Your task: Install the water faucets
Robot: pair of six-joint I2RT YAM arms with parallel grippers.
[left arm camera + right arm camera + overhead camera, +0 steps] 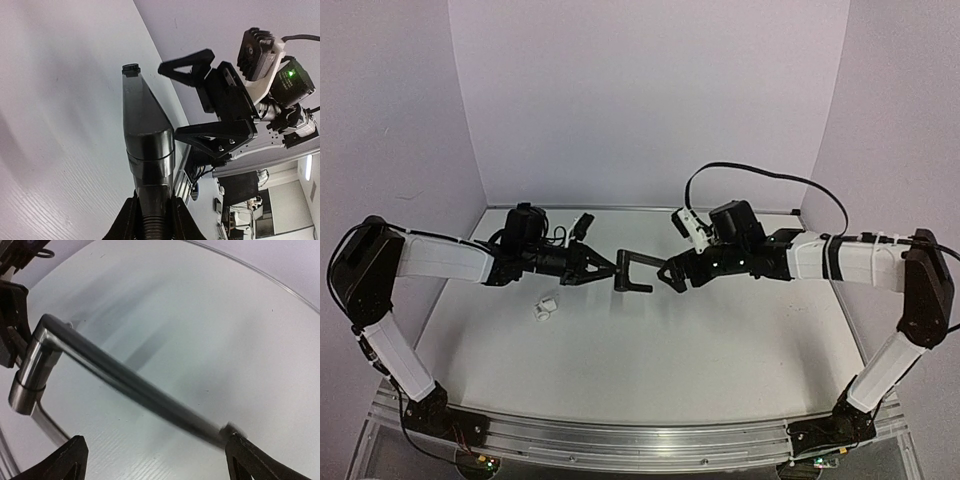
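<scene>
Nearest us, the left arm's base [425,408] and the right arm's base [830,432] sit on the aluminium rail [640,440] at the front edge of the white table [720,360]. Just beyond, left of centre on the table, lies the small white plastic fitting [545,307], well apart from every other part; neither gripper touches it.

Above mid-table the left gripper [608,270] is clenched on the silver metal faucet [634,274]. Its wrist view shows the fingers [126,225] pinching the threaded end, with the body tapering toward the far tip. The faucet hangs clear of the table, roughly level, its bent rod reaching toward the right arm. The right gripper [668,276] meets it there with jaws spread wide. Its wrist view shows the rod crossing the gap between them, the end close by one finger [255,462], though we cannot tell whether they touch.


We judge the task to be at an early stage. The faucet is lifted and presented between the arms, but the fitting is unjoined and no mounting point shows in any view. Joining and seating remain.
</scene>
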